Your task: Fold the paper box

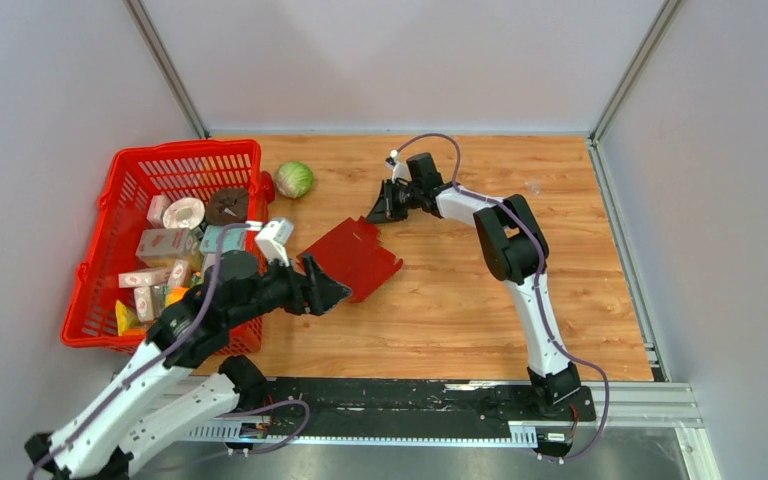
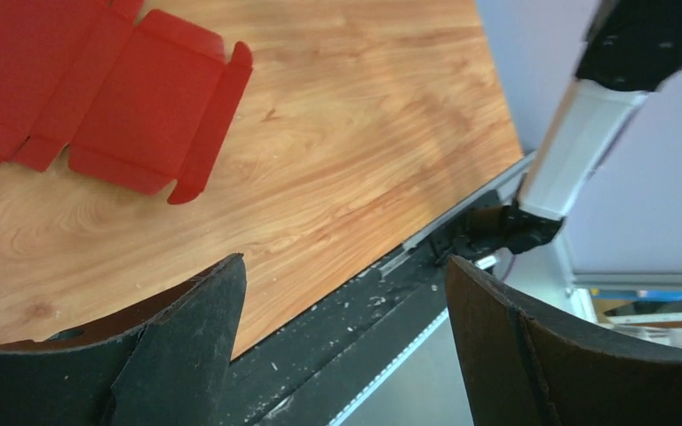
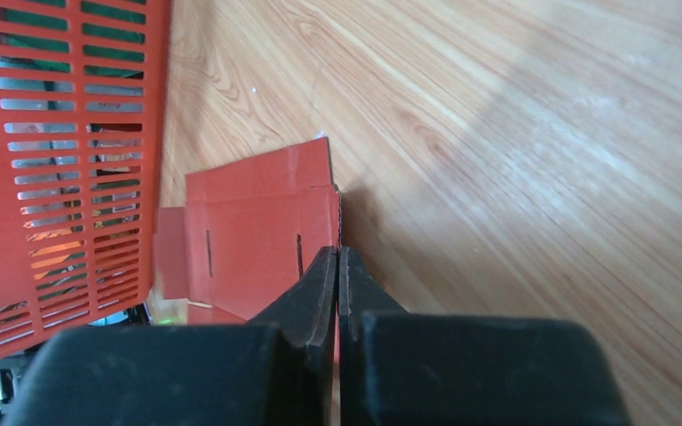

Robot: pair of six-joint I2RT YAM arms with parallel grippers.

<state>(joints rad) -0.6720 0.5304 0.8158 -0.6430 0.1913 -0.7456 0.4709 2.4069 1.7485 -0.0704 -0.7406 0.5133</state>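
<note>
The paper box (image 1: 352, 257) is a flat dark red die-cut sheet lying on the wooden table, right of the basket. My right gripper (image 1: 378, 212) is at the sheet's far corner. In the right wrist view its jaws (image 3: 338, 255) are pressed together on the thin right edge of the sheet (image 3: 257, 222), and red shows in the slit between them. My left gripper (image 1: 334, 290) is open and empty, hovering at the sheet's near-left edge. In the left wrist view the sheet (image 2: 142, 98) lies at the top left, apart from the open gripper (image 2: 346, 275).
A red plastic mesh basket (image 1: 175, 152) with several small cartons stands at the left; it also shows in the right wrist view (image 3: 62, 133). A green cabbage (image 1: 294, 179) lies behind the sheet. A black rail (image 1: 410, 395) runs along the table's near edge. Grey walls enclose the table.
</note>
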